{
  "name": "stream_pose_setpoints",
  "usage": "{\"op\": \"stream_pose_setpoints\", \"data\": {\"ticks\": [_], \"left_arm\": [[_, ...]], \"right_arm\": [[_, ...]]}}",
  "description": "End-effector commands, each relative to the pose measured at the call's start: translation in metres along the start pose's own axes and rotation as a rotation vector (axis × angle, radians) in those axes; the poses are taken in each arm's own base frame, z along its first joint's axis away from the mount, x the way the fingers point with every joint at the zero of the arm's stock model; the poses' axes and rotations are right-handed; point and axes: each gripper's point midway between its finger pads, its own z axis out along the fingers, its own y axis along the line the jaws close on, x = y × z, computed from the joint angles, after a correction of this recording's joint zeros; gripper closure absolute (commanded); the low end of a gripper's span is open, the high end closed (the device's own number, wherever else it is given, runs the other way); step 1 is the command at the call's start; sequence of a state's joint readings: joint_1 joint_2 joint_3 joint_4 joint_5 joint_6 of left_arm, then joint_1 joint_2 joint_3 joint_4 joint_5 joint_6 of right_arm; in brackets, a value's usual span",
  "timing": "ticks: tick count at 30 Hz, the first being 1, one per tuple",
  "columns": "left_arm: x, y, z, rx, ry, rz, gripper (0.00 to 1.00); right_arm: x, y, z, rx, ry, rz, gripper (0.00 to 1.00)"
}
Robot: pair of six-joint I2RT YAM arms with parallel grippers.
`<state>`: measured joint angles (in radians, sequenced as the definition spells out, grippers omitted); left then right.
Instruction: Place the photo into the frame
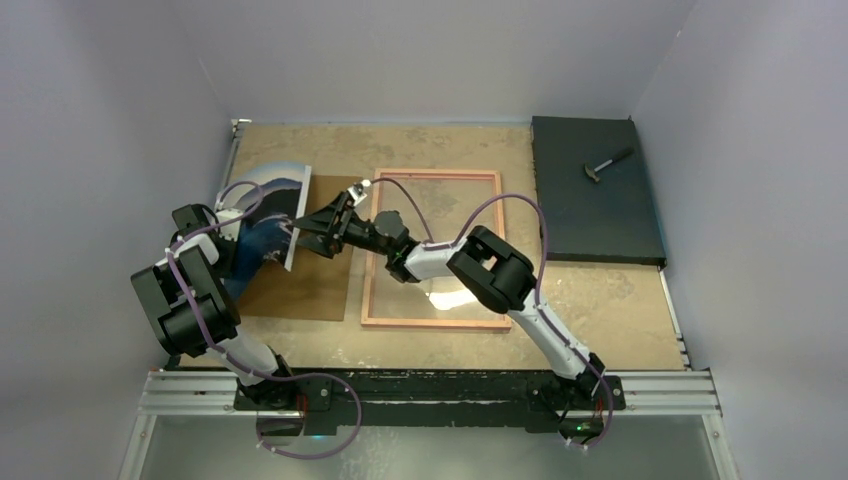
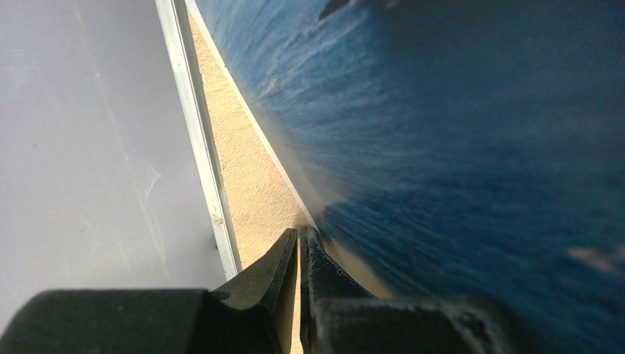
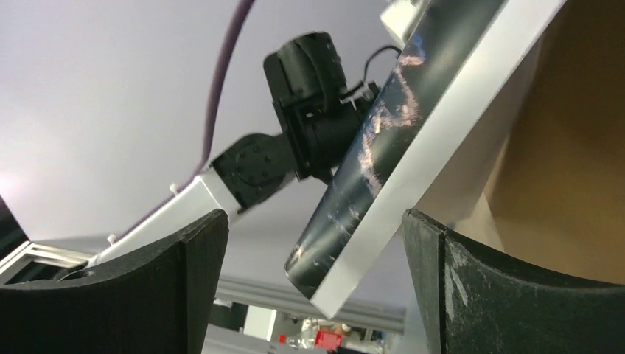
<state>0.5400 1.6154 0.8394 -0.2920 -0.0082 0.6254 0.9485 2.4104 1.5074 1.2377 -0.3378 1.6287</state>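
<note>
Left gripper [image 1: 225, 228] is clenched on the photo [image 1: 268, 215] at its left edge; the left wrist view shows both fingers [image 2: 284, 262] pinched tight on the white border. The print is held up and bowed near the bench's [image 1: 600, 310] left edge, above the brown backing board [image 1: 300, 290]. Right gripper [image 1: 303, 230] is released, jaws spread wide, 1 finger either side of the photo's right edge, with gaps visible in the right wrist view. Frame [image 1: 430, 322] lies flat mid-bench, just right of the board, apart from the photo. Far-right corner: black mat [image 1: 590, 210] with 1 small hammer [image 1: 607, 165] on it.
</note>
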Motion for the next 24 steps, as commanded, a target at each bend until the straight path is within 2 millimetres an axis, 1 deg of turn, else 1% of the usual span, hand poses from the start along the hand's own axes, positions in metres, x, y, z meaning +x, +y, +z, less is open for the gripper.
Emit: {"op": "stream_pose_setpoints", "data": {"ticks": [1,2,4,6,8,11,14,18,21,24], "left_arm": [[0.028,-0.054,0.002,0.212,0.074,-0.001,0.96],[0.027,-0.054,0.002,0.212,0.070,-0.002,0.96],[0.026,-0.055,0.001,0.219,0.067,-0.001,0.96],[0.026,-0.056,0.001,0.225,0.066,-0.004,0.96],[0.026,-0.056,0.001,0.226,0.064,-0.003,0.96],[0.026,-0.056,0.001,0.227,0.064,-0.001,0.96],[0.025,-0.056,0.000,0.229,0.062,-0.003,0.96],[0.024,-0.057,-0.002,0.233,0.059,-0.002,0.96],[0.023,-0.056,-0.003,0.235,0.056,-0.003,0.96],[0.022,-0.056,-0.003,0.239,0.055,-0.005,0.96]], "right_arm": [[-0.002,0.022,0.029,-0.016,0.010,-0.020,0.12],[-0.001,0.020,0.034,0.017,0.007,-0.036,0.12],[0.002,0.012,0.036,0.077,-0.003,-0.040,0.12],[0.001,0.001,0.035,0.129,-0.015,-0.027,0.12],[0.001,-0.004,0.032,0.135,-0.028,-0.024,0.12],[0.005,-0.004,0.035,0.116,-0.022,-0.025,0.11],[0.013,-0.006,0.046,0.092,0.015,-0.044,0.10],[0.022,-0.003,0.060,0.038,0.071,-0.060,0.09],[0.025,-0.003,0.069,0.033,0.077,-0.100,0.06],[0.024,0.003,0.071,0.001,0.059,-0.120,0.05]]}}
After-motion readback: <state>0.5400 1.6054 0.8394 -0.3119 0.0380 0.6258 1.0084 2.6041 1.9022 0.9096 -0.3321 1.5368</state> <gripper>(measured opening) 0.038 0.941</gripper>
